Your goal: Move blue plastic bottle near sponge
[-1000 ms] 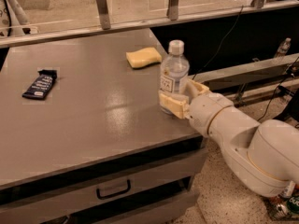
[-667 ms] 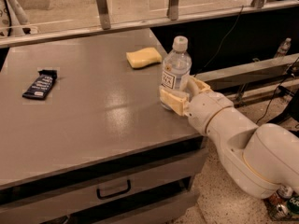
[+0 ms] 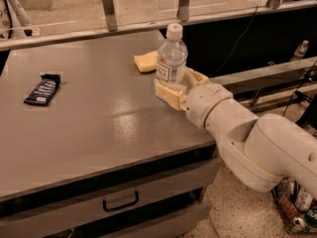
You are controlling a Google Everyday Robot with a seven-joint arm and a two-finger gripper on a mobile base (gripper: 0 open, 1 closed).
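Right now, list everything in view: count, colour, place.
bottle: one, clear with white cap and label, upright at the table's right side, overlapping the sponge's right end in this view
sponge: one, pale yellow, far right part of the table
wrapper: one, dark, flat on the table's left side
table: one, grey, fills the middle of the view
drawer: one, grey with a dark handle, under the table's front edge
arm: one, white, reaching in from the right
gripper: one, its tan fingers shut on the bottle's lower half
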